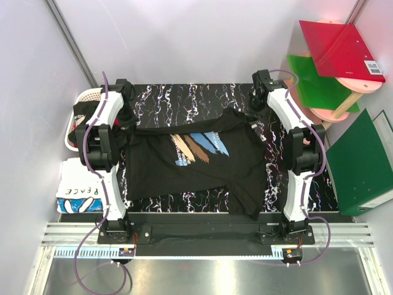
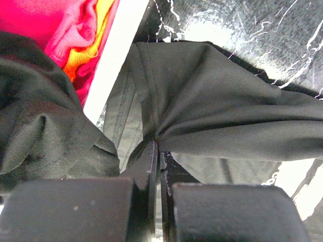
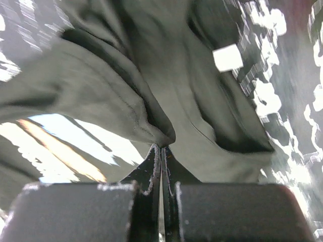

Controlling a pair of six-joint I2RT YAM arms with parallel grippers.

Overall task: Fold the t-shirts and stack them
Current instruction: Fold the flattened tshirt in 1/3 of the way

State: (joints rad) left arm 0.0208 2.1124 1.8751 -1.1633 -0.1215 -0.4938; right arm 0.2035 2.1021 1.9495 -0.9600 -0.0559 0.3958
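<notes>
The black t-shirt (image 1: 184,169) lies print side up on the dark marbled mat (image 1: 184,98) between the two arms, with its blue, white and tan chest print (image 1: 199,147) near the middle and its far edge drawn into a line from one gripper to the other. The left gripper (image 2: 157,148) is closed on a small fold of the cloth at the far left corner, and the right gripper (image 3: 161,150) is closed in the same way on a bunched fold at the far right corner. In both wrist views the fingers press together with only a thin pinch of fabric between them. I think this thin pinch is the main risk: if the arms pull apart or lift too fast, the cloth can slip out on one side and the shirt falls crooked. The near right part of the shirt is wrinkled and reaches the near edge of the mat beside the right arm's base, so a drag may fold it under. On the left, the grip is just beside the rim of the white basket (image 2: 118,50), where another black shirt (image 2: 40,131) and red cloth (image 2: 25,20) lie, and a careless move may catch them or push the basket
</notes>
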